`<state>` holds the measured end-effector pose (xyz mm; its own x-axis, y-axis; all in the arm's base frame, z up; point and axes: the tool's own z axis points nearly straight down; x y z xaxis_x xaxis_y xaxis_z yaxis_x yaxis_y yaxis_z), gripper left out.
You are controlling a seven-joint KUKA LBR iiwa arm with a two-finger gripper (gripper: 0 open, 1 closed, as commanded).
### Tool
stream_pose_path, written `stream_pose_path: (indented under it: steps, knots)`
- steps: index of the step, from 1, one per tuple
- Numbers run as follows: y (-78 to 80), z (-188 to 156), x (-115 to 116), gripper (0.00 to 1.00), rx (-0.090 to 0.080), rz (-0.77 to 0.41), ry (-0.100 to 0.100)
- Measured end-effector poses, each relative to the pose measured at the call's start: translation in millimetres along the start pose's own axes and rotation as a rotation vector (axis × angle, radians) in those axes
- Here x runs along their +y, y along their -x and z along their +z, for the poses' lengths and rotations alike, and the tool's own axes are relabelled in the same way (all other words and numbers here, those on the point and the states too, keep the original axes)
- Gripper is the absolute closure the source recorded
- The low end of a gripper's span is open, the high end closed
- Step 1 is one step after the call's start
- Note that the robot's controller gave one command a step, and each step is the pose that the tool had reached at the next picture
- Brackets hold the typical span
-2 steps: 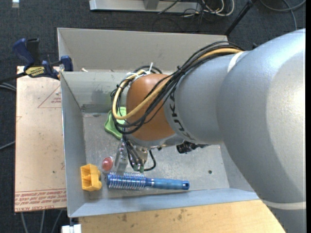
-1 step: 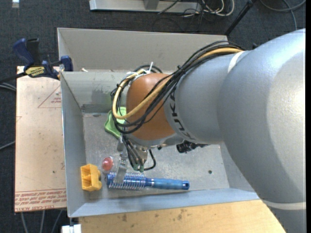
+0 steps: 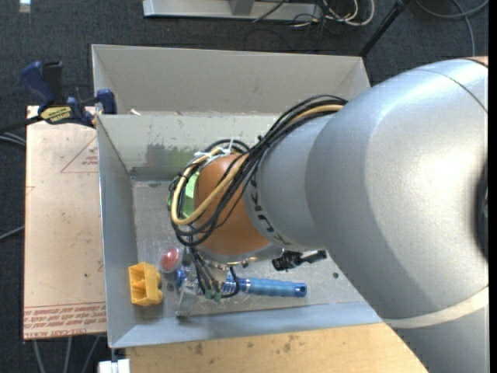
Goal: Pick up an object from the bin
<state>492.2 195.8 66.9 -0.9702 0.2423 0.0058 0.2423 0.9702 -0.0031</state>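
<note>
- This looks like a robotics lab, not a home or a shop.
- A big grey robot arm (image 3: 388, 193) with bundled cables (image 3: 233, 169) running along it reaches over a grey metal bin (image 3: 233, 80).
- The bin stands among light wooden boards, with dark carpet (image 3: 62, 22) around.
- Loose wires (image 3: 342, 2) and a metal stand foot (image 3: 233, 6) lie on the floor behind it.

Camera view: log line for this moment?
tool: low, front-left of bin | nearest: yellow block, red round piece, blue-handled item | held: cannot tell
</note>
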Motion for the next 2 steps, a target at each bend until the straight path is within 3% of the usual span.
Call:
stream_pose_path:
  steps: [1,2]
  knots:
    - [1.8,-2.9,0.6,1.00,-0.004,0.003,0.003]
    - [7.9,-106.3,23.6,1.00,-0.013,0.010,0.010]
